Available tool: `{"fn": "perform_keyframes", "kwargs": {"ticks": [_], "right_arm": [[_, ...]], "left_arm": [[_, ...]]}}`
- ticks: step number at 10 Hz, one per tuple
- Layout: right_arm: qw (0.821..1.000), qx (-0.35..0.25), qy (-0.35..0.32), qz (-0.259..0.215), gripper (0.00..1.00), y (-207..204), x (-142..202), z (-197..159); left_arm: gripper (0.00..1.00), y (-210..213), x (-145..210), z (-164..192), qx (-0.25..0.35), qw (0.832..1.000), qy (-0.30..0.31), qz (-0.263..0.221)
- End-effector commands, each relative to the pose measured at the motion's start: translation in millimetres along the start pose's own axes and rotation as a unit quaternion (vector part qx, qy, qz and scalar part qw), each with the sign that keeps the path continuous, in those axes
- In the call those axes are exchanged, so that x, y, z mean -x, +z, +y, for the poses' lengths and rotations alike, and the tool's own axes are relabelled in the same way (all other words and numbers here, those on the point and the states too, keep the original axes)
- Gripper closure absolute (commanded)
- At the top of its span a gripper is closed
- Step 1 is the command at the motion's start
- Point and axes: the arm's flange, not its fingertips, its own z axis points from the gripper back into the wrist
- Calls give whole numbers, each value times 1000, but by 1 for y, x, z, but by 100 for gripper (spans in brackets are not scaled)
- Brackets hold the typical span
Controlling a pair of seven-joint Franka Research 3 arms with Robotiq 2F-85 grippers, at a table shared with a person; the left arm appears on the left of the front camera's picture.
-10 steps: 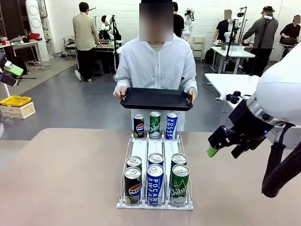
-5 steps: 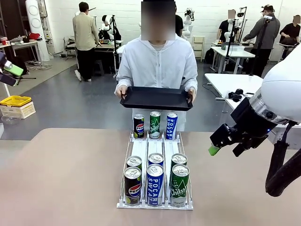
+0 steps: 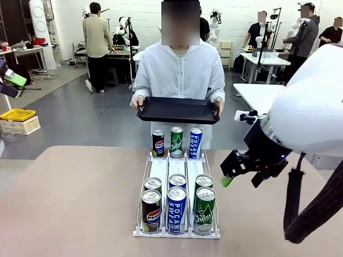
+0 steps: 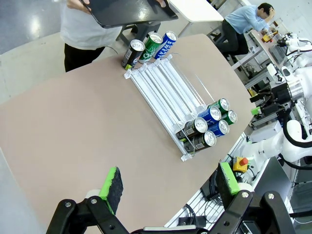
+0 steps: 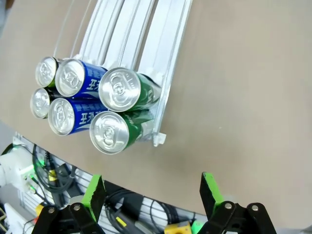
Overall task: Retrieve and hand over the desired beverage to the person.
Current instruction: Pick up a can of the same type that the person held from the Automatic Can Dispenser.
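Approach step, I reckon: my right gripper (image 5: 152,189) hangs wide open, empty, beside the front green can (image 5: 111,132); next, line up over it.

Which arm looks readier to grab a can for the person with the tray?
Right. The right gripper hangs open close to the front green can in the rack; the left gripper, also open, sits far back from the cans.

Rack (image 3: 177,166) holds 6 cans (image 3: 176,208) in front, 3 behind.
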Motion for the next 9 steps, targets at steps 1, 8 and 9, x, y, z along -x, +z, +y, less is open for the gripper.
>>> {"fn": "perform_keyframes", "kwargs": {"ticks": [1,8,9], "right_arm": [[999,25,-24,-1,0,-7,-6,14],[995,92,-23,25,0,-60,-9,57],[995,98,-23,28,0,-64,-10,61]], "left_arm": [[0,1,0,2,8,1000,-10,-7],[0,1,0,2,8,1000,-10,-7],[0,1,0,2,8,1000,-10,-7]]}}
